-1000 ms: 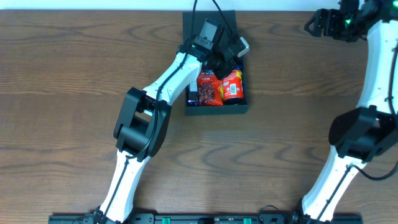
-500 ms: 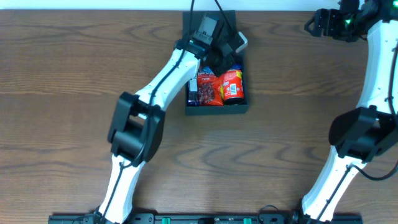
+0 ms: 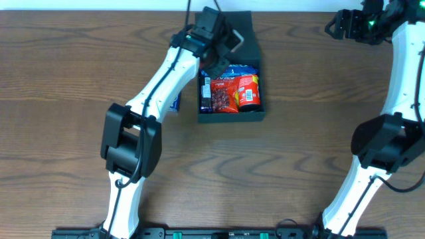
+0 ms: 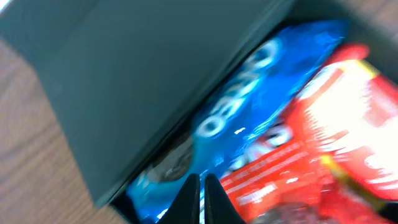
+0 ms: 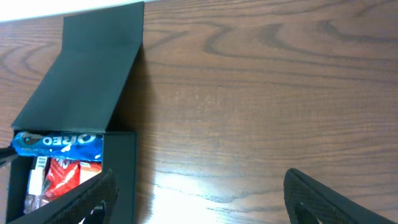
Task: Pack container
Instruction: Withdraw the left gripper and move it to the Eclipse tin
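Note:
The container [image 3: 232, 115] is a dark square box at the table's far middle, with its flap lid [image 3: 244, 26] lying open behind it. Inside lie a blue Oreo packet [image 3: 236, 70] and red snack packets [image 3: 224, 94]. My left gripper [image 3: 218, 60] hovers shut and empty over the box's back left corner. In the left wrist view its tips [image 4: 202, 199] are pressed together just above the Oreo packet [image 4: 249, 99], beside the lid [image 4: 143, 81]. My right gripper [image 3: 337, 25] hangs open at the far right, well away from the box. Its view shows the container [image 5: 121, 180] and lid [image 5: 87, 74] at the left.
A small blue packet [image 3: 174, 101] lies on the wooden table left of the box, partly hidden under my left arm. The table's far edge runs just behind the lid. The right arm's base link [image 3: 385, 143] stands at the right side.
My left gripper has moved up and left along the box's back edge, uncovering the Oreo packet. The left arm swung left, showing the blue packet on the table. The right arm has not moved.

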`<action>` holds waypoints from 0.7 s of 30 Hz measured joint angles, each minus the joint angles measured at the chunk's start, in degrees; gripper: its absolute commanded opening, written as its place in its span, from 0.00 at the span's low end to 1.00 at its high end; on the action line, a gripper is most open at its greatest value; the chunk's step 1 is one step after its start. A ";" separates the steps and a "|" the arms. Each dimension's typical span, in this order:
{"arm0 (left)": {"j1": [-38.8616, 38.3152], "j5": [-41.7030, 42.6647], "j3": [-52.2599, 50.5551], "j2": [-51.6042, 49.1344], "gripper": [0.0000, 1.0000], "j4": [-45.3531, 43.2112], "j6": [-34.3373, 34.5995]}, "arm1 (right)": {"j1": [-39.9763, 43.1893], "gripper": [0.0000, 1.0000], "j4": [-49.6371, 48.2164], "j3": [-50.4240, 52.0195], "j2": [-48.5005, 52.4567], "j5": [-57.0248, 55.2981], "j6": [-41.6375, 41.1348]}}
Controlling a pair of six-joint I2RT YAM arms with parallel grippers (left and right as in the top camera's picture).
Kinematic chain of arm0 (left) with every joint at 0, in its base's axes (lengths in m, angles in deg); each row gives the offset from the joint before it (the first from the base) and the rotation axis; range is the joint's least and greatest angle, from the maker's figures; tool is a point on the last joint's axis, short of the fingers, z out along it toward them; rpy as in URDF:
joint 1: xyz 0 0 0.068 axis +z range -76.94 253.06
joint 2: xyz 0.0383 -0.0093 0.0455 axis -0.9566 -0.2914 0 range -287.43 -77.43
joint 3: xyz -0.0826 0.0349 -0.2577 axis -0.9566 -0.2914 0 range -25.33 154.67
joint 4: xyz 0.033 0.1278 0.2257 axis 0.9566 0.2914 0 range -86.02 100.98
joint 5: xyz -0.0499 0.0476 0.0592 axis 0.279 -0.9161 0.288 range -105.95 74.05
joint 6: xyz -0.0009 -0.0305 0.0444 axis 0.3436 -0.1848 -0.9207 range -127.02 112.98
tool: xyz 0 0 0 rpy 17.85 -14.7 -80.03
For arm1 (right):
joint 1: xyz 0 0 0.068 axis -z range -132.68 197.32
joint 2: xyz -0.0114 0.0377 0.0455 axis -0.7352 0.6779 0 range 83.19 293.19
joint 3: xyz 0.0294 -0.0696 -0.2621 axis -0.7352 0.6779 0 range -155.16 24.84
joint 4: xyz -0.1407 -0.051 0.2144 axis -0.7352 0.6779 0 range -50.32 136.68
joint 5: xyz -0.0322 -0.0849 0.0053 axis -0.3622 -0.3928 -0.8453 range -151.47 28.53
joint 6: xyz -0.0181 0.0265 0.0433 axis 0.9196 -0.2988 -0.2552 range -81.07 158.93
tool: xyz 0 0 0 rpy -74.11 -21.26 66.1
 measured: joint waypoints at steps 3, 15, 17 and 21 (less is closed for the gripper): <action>1.92 1.49 -2.49 0.00 0.06 -1.42 0.87 | 0.00 0.86 0.00 0.00 0.00 0.00 0.00; 2.23 5.64 -7.41 0.24 0.06 -6.99 1.97 | 0.00 0.86 0.02 0.00 0.00 0.00 -0.02; 2.23 5.79 -8.41 0.57 0.06 -7.91 1.97 | 0.00 0.85 0.00 0.00 0.00 0.00 -0.02; 2.21 6.27 -9.88 0.90 0.06 -8.20 1.97 | 0.00 0.86 0.02 0.00 0.00 0.00 -0.02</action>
